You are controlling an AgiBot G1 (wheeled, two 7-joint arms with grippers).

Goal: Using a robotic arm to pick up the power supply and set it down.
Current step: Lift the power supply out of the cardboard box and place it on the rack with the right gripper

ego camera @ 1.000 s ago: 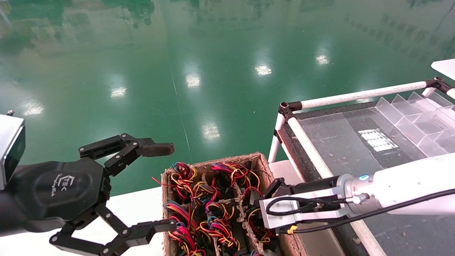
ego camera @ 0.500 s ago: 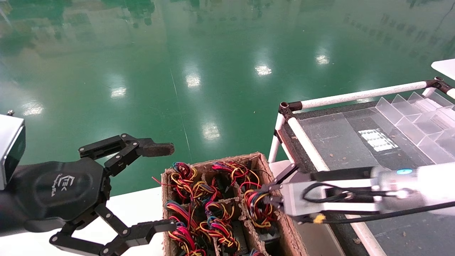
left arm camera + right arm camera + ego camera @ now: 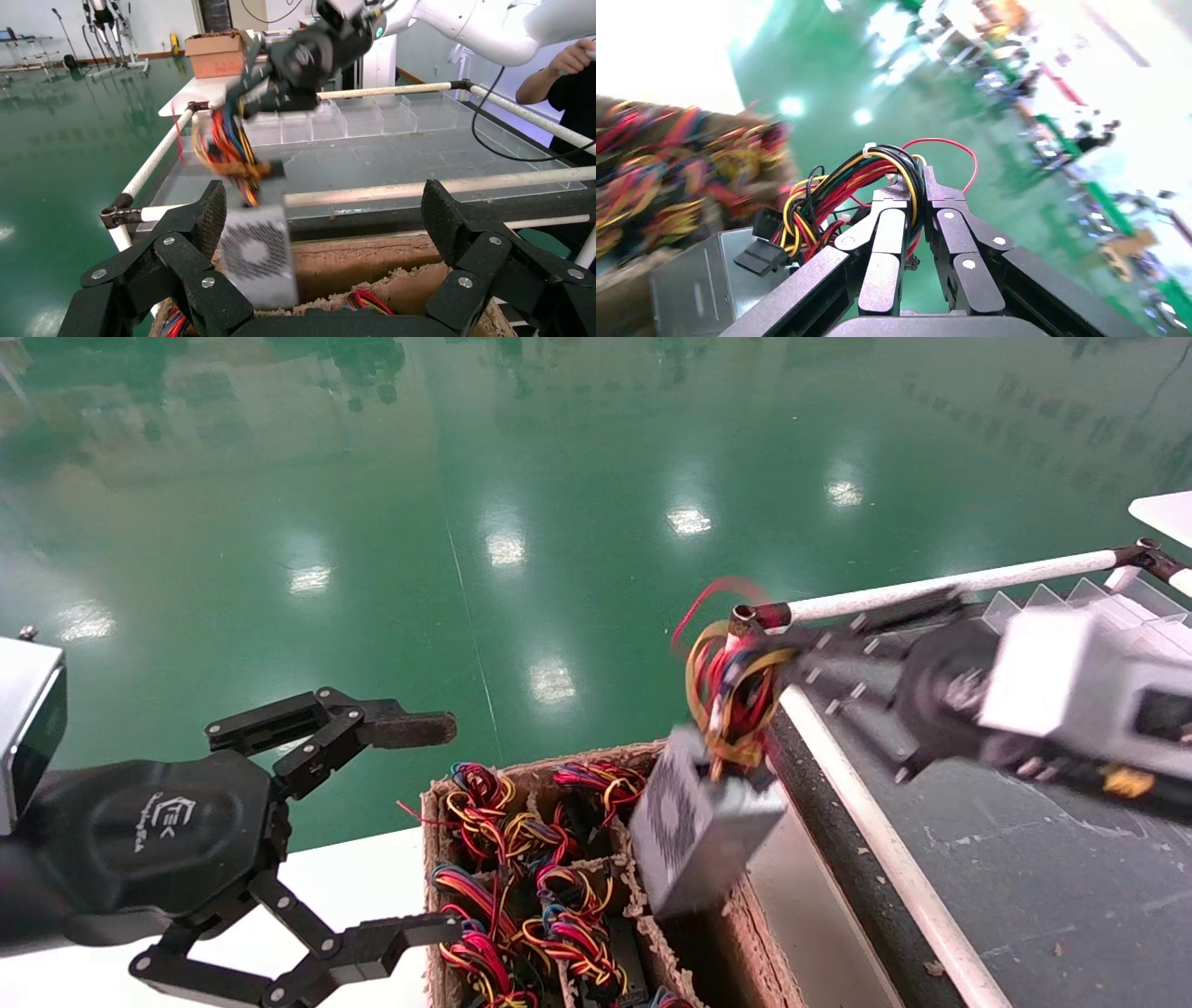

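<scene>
The right gripper (image 3: 745, 686) has its jaws clenched on the wire bundle (image 3: 731, 686) of the power supply (image 3: 703, 836), which hangs tilted in the air just above the right-hand edge of the cardboard carton (image 3: 549, 761), its vent face (image 3: 256, 253) turned toward the left gripper (image 3: 410, 831). More looped wire bundles (image 3: 521, 896) fill the carton's compartments. The left gripper hovers beside the carton's left side over the white bench (image 3: 354, 882), jaws spread wide around nothing.
</scene>
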